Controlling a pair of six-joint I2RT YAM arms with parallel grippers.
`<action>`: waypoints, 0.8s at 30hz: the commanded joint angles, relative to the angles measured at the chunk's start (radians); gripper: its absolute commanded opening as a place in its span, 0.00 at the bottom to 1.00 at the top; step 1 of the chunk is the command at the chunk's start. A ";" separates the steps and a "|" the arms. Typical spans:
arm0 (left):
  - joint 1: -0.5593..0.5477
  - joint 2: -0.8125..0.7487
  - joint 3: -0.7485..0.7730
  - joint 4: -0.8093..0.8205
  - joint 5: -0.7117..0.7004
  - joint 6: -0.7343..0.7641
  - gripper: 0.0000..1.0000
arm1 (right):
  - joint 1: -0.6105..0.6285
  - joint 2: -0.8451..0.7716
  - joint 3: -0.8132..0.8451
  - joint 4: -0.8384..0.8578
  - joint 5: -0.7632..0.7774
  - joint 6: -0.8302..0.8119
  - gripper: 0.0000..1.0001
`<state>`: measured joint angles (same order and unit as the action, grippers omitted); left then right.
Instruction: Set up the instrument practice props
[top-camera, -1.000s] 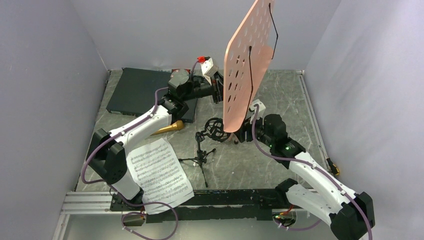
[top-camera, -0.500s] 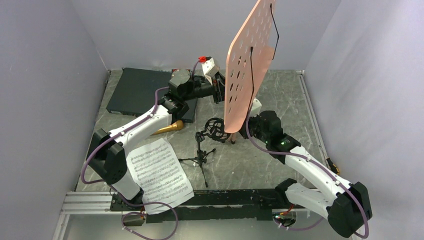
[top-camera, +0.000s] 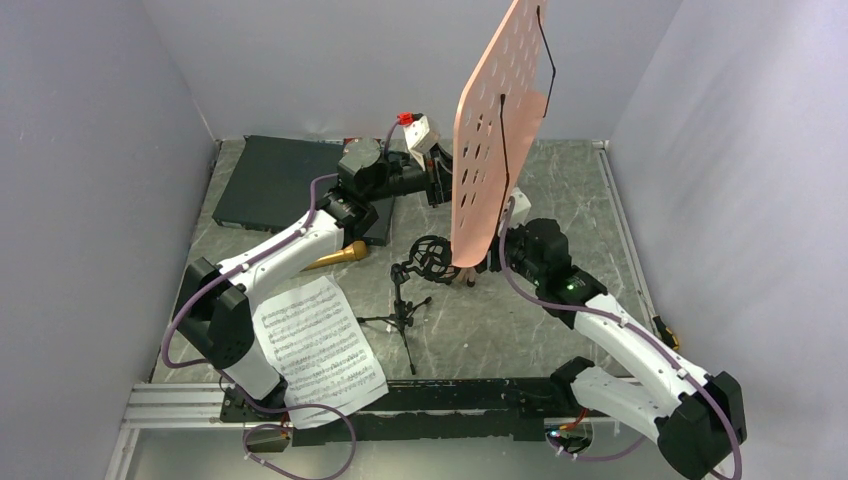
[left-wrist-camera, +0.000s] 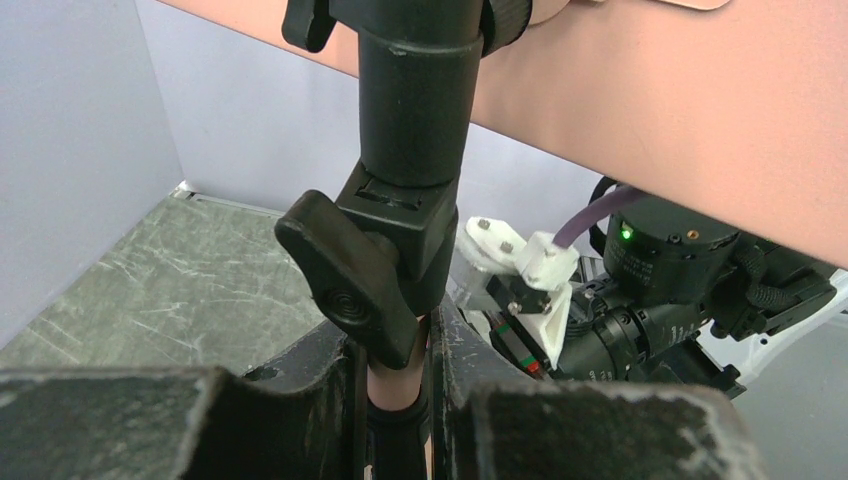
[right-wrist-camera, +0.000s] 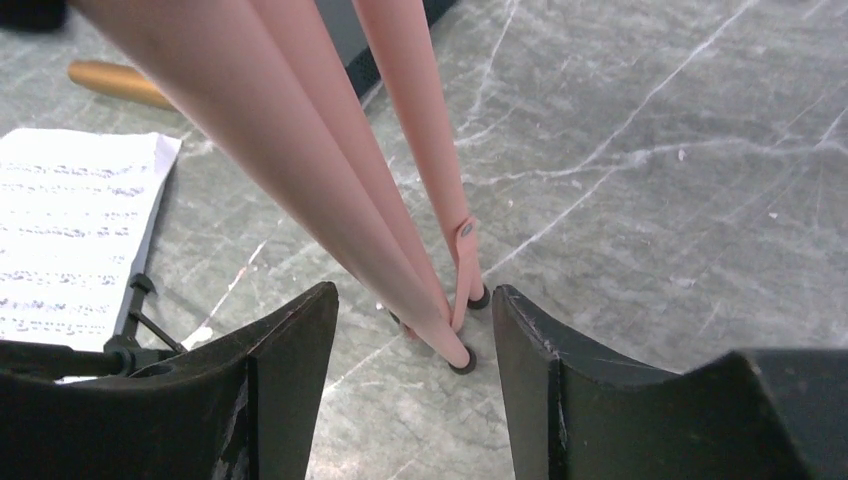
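Note:
The pink-copper music stand stands near the table's middle, its three legs folded together with feet on the table. My left gripper is shut on its pole, just under the black clamp knob. My right gripper is open, with its fingers either side of the folded legs and not touching them; in the top view it is at the stand's foot. The sheet music lies at front left. The gold microphone lies beside it. The black mic stand stands upright with its ring mount.
A flat black box lies at the back left under the left arm. Grey walls close in the left, back and right sides. A metal rail runs along the near edge. The mic stand's legs sit just left of my right gripper.
My right gripper has moved only slightly. The stand's plate has turned slightly more edge-on to the top camera. The left arm has barely moved.

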<state>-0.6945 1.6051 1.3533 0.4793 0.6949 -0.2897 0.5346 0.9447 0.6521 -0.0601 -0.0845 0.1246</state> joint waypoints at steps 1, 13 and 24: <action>-0.007 -0.037 0.029 -0.026 0.027 -0.040 0.03 | -0.001 -0.005 0.071 0.057 0.009 0.000 0.61; -0.008 -0.030 0.045 -0.044 0.020 -0.037 0.03 | -0.001 0.004 0.078 0.069 0.039 -0.040 0.12; -0.008 -0.032 0.110 -0.048 0.003 -0.046 0.03 | -0.001 0.012 0.065 0.039 0.069 -0.045 0.00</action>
<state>-0.6945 1.6051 1.3815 0.4259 0.6827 -0.2890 0.5411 0.9653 0.7025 -0.0303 -0.0776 0.0628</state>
